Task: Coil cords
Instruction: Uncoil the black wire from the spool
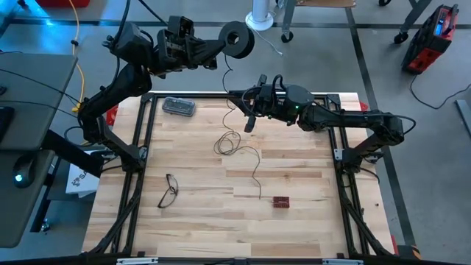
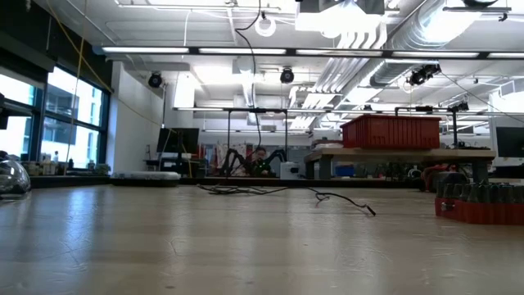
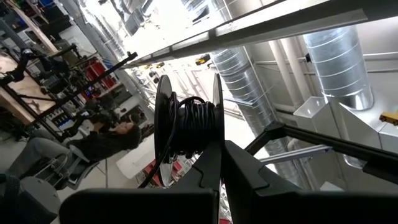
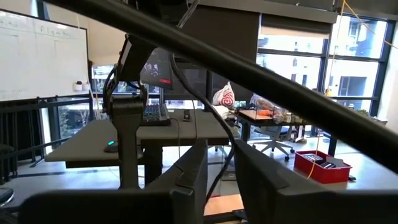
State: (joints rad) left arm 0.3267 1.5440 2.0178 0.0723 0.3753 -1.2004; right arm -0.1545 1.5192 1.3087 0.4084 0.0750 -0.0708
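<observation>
The cord is a thin dark wire partly wound on a small black reel [image 1: 237, 38] [image 3: 186, 124]. My left gripper [image 1: 221, 44] [image 3: 221, 171] holds the reel high beyond the table's far edge, shut on it. The wire drops from the reel past my right gripper [image 1: 249, 120] [image 4: 219, 177], which is raised over the table's far middle. Its fingers stand a little apart with the wire [image 4: 225, 152] between them; I cannot tell whether they touch it. Below, slack loops [image 1: 229, 143] [image 2: 246, 190] lie on the wood, and the free end [image 1: 259, 196] trails toward the near side. My left gripper pinches one flange of the reel [image 3: 217, 134] at its rim between its two fingers. The fingers come in roughly level from the table's left. The reel is clear of everything, held roughly flat, with the wire hanging from it.
A clear case [image 1: 179, 107] lies at the far left of the table. Black eyeglasses [image 1: 169, 190] lie near the front left and a small red block [image 1: 281, 201] at the front middle. A yellow cable [image 1: 76, 44] hangs beyond the left edge.
</observation>
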